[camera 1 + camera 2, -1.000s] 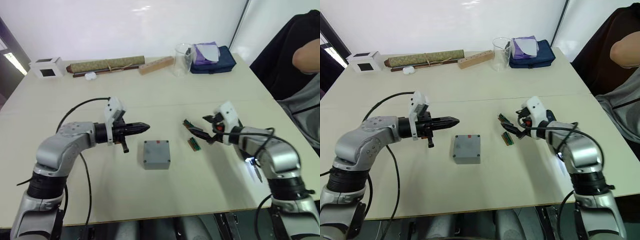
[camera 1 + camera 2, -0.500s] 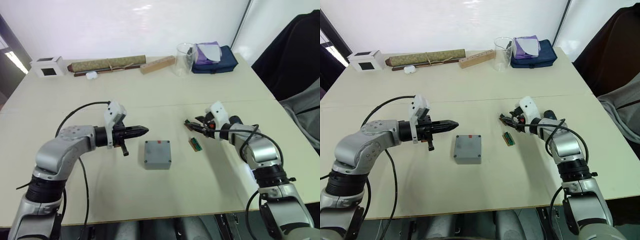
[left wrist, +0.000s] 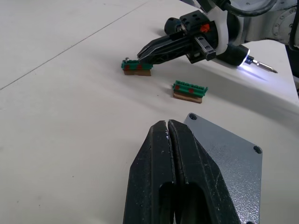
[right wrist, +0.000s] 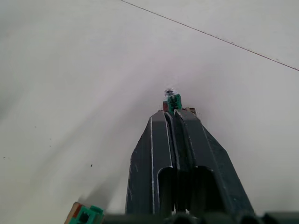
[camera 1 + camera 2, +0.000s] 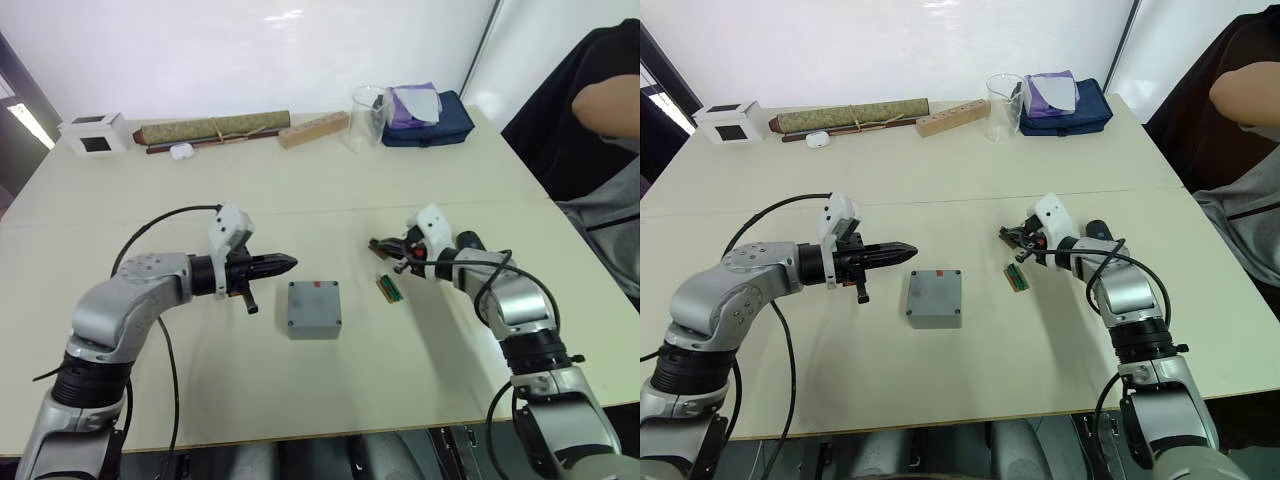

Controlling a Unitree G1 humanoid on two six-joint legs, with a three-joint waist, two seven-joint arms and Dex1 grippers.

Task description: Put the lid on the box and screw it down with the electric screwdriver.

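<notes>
The lid [image 5: 314, 299] lies flush on the box [image 5: 934, 312], red mark up, near the middle of the desk [image 5: 330, 190]; the corner screw holes seen in the left wrist view look empty, so by this judgement the fastening has not begun. The left gripper [image 5: 285, 263], fingers pressed together and holding nothing, hovers just beside the box's left edge, plausibly placed to steady it. The right gripper [image 5: 1008, 237] is closing on a small screw in a green strip [image 3: 136, 67], which rests on or just above the desk well to the right of the box; the contact with the desk is too fine to settle. A second green strip [image 5: 390, 288] lies in front of that one, to the right of the box. The electric screwdriver [image 3: 245, 59] lies on the desk behind the right gripper, its tip light glowing, well apart from the box and not held. A screw is likely being taken from the strip before the tool is taken up. At the far edge stand a white cube [image 5: 93, 133], a rolled scroll [image 5: 212, 129], a wooden block [image 5: 313, 129], a clear beaker [image 5: 368, 118] and a blue pouch [image 5: 430, 122]. A person's arm [image 5: 610, 105] shows at the right.
</notes>
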